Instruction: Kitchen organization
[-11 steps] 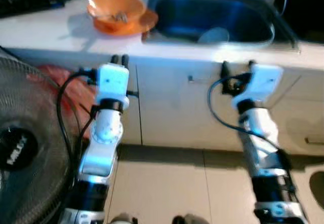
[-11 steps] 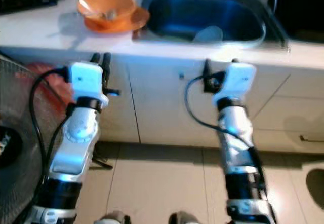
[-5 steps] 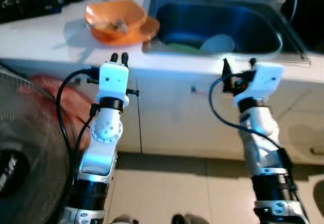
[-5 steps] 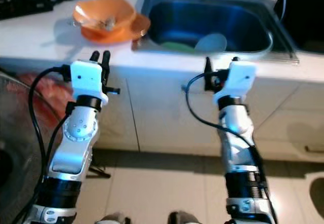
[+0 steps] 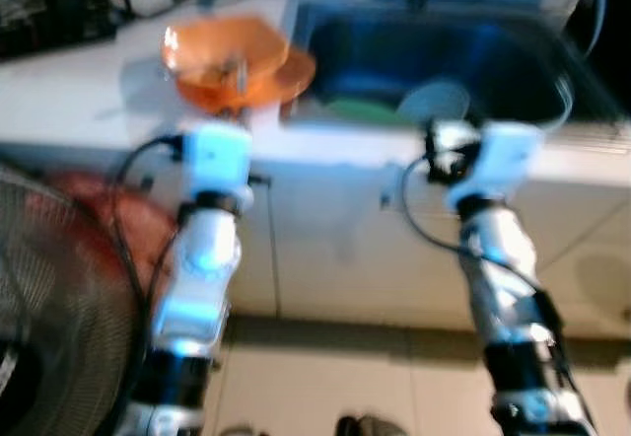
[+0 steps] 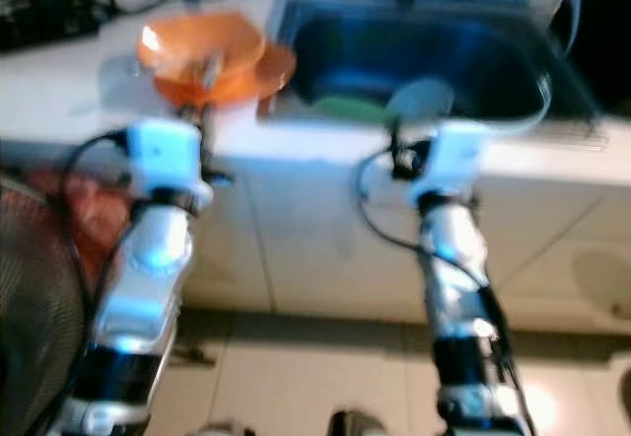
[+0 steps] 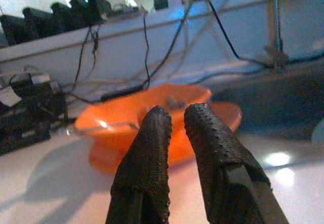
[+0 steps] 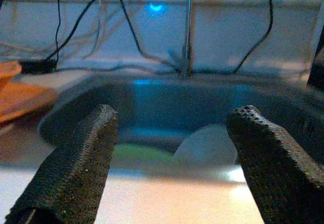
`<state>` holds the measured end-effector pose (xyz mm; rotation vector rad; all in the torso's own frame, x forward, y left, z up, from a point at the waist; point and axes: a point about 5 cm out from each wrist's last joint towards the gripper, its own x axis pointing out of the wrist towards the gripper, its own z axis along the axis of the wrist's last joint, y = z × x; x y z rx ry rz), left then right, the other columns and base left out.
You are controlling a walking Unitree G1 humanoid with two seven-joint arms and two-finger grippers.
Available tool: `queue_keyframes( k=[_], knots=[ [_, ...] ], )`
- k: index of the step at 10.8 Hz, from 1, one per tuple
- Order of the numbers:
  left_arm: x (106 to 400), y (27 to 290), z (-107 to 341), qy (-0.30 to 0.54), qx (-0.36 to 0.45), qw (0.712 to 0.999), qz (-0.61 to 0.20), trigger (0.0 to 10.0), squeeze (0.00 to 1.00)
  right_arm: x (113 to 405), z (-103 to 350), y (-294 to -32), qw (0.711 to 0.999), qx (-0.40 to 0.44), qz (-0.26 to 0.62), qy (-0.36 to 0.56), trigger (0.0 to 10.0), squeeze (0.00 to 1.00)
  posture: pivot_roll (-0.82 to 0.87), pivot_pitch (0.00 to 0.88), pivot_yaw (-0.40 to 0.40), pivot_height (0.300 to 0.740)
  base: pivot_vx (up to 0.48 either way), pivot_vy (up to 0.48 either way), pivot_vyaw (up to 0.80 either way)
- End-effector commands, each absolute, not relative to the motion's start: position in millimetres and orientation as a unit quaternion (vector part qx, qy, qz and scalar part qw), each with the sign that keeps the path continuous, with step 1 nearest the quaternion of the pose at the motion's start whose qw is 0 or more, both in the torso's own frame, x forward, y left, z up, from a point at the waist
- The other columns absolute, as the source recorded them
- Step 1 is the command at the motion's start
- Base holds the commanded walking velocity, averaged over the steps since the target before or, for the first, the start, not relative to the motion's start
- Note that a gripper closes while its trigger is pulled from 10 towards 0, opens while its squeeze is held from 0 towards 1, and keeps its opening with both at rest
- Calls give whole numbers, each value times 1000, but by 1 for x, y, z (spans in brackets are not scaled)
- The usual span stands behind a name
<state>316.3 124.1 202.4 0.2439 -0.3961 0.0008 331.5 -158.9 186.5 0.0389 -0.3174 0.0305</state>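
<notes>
Left gripper (image 7: pixel 172 133): fingers nearly closed, empty, pointing at orange bowl (image 7: pixel 147 115) beside sink (image 8: pixel 202 107).
Right gripper (image 8: pixel 172 148): fingers gaping, empty, facing sink.
Advice: spreading left fingers before reaching.

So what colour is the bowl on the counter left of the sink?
Orange, a glossy plastic bowl on a matching plate; clearest in the left wrist view.

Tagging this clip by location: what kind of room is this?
Most likely a home kitchen: a steel sink set into a white counter above cabinets, with an orange bowl beside it.
</notes>
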Motion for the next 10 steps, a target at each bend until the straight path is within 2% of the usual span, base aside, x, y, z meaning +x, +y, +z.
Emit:
queue_keyframes(
  k=[1, 4, 10],
  knots=[
    [316, 131, 204, -197, 124, 972, 6, 10000, 0, 331, 192, -152, 985, 21, 25, -170, 10000, 0, 50, 134, -32, 740, 356, 0, 0],
    [316, 130, 203, -198, 123, 972, 5, 10000, 0, 332, 192, -153, 985, 25, 23, -170, 10000, 0, 50, 143, -35, 740, 349, 0, 0],
    [314, 125, 201, -204, 116, 972, -11, 10000, 0, 334, 193, -154, 985, 27, 23, -168, 10000, 0, 53, 150, -41, 740, 0, 0, 0]
  ],
)
